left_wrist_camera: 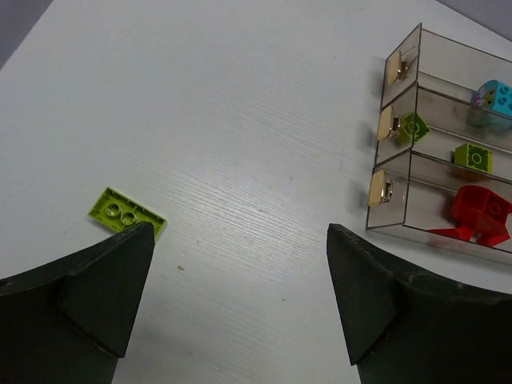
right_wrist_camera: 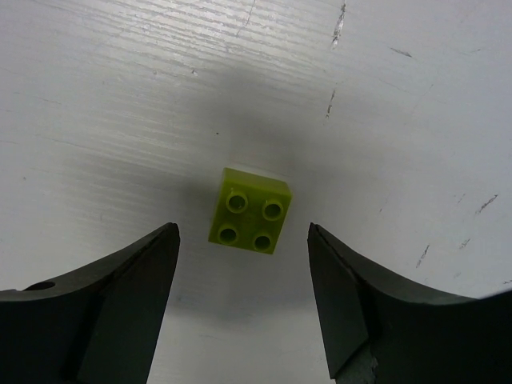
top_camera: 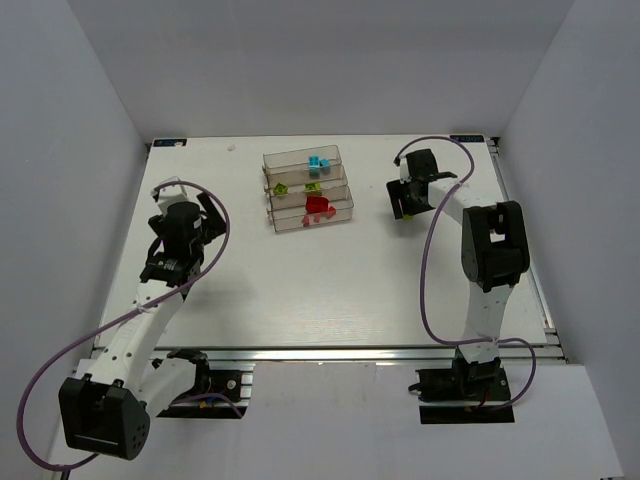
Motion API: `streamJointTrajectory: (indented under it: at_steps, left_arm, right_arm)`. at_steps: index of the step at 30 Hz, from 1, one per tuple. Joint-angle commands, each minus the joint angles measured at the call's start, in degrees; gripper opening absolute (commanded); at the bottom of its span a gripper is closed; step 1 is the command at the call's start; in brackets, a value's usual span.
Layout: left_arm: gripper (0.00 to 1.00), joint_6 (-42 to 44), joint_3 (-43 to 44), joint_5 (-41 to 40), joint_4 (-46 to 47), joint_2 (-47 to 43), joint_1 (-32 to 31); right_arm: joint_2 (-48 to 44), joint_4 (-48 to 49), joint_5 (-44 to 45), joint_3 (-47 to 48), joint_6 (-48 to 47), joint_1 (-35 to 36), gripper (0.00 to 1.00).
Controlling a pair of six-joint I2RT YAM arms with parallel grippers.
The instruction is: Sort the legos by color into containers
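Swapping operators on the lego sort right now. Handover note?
Left gripper: open, empty, over the table, with a flat yellow-green plate lying by one finger.
Right gripper: open over a yellow-green 2x2 brick on the table, not gripped.
Containers: cyan brick in the far bin, yellow-green pieces in the middle, red brick in the near bin.
Left to do: bin the two loose yellow-green pieces.
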Motion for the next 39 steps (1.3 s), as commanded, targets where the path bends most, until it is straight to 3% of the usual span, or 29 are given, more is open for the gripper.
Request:
streamJointTrajectory:
  at_steps: [1,8,13,18,19,22,25,29,33,39]
  left_arm:
    - [0.98,0.0,0.1,-1.7,0.5,-1.3,-0.1]
    - [0.98,-0.3,-0.1,-2.7,0.1,-1.5,-0.1]
    - [0.98,-1.2,-0.9,-5.5,-2.1,-2.4,-0.1]
    - [0.98,-6.4,-1.1,-7.9,-7.4,-1.0,-0.1]
    - [0.98,-8.8,-0.8,-8.5,-10.2,-0.4,-0.1]
    - [0.98,-14.1,0.6,-10.3,-15.7,3.5,-0.1]
    - [0.98,-20.9,3.6,-12.6,-22.0,10.1,0.5]
    - [0.98,-24.2,7.9,-12.7,-26.5,17.3,1.0]
    - [0.98,-24.3,8.2,-12.7,-26.0,19.2,2.2]
    - [0.98,-23.1,7.6,-12.6,-24.8,19.8,4.2]
  right_arm:
    - [-2.1,2.3,1.5,-1.8,-0.4,0.1,0.70]
    - [2.5,0.7,0.7,1.1,2.9,0.0,0.61]
    - [3.2,1.3,1.0,1.2,3.1,-0.2,0.26]
    - [0.8,3.5,-0.8,-0.1,0.1,-0.2,0.10]
    - [-1.4,4.4,-7.4,-0.5,-4.4,0.0,0.03]
    - [-6.0,5.8,-23.1,-1.1,-19.3,1.2,0.00]
    - [-7.6,5.8,-31.2,1.0,-30.3,3.7,0.00]
    - [-6.1,6.7,-33.2,6.3,-42.6,8.6,0.00]
    - [2.5,3.9,-30.5,17.7,-45.0,12.7,0.00]
    - [19.0,0.3,-20.6,42.7,-35.3,15.9,0.00]
